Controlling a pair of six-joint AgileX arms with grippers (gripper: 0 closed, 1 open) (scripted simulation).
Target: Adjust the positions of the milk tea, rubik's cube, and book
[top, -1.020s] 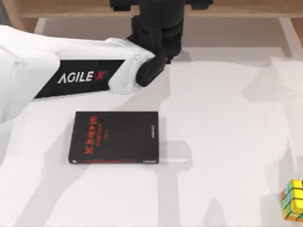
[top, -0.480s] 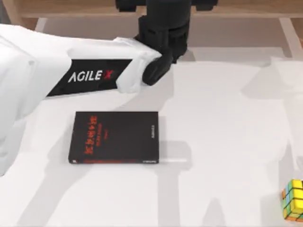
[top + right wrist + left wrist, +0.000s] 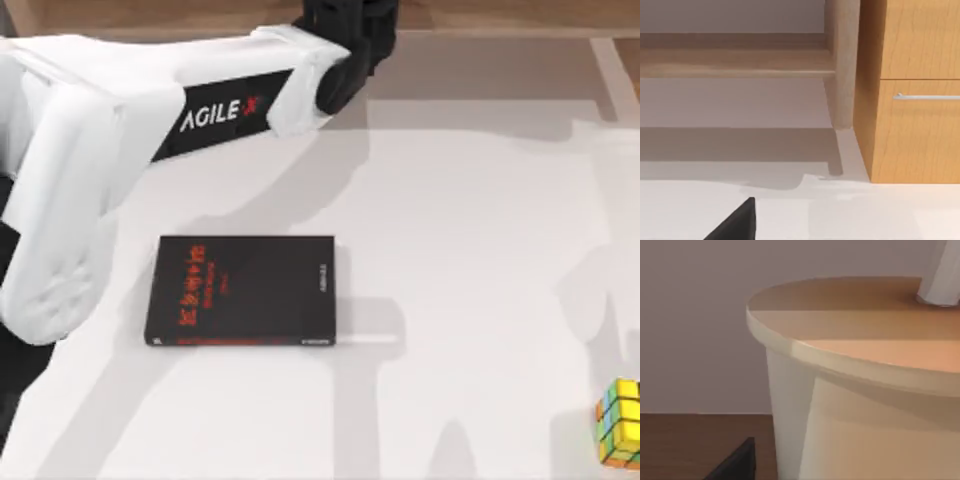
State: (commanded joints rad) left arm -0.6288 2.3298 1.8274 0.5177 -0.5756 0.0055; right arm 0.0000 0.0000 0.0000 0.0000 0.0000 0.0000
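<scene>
The milk tea [image 3: 865, 390] cup looms right before the left end effector [image 3: 345, 25], beyond the black book [image 3: 242, 291], fingers' state untellable, so I judge the cup step underway, needing a steady placement next.

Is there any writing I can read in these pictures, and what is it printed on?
"AGILE X": white letters with a red X, on the black panel of the left arm.
Red lettering on the cover of the black book: too blurred to read.
Small pale print near the book's right edge: too small to read.
</scene>
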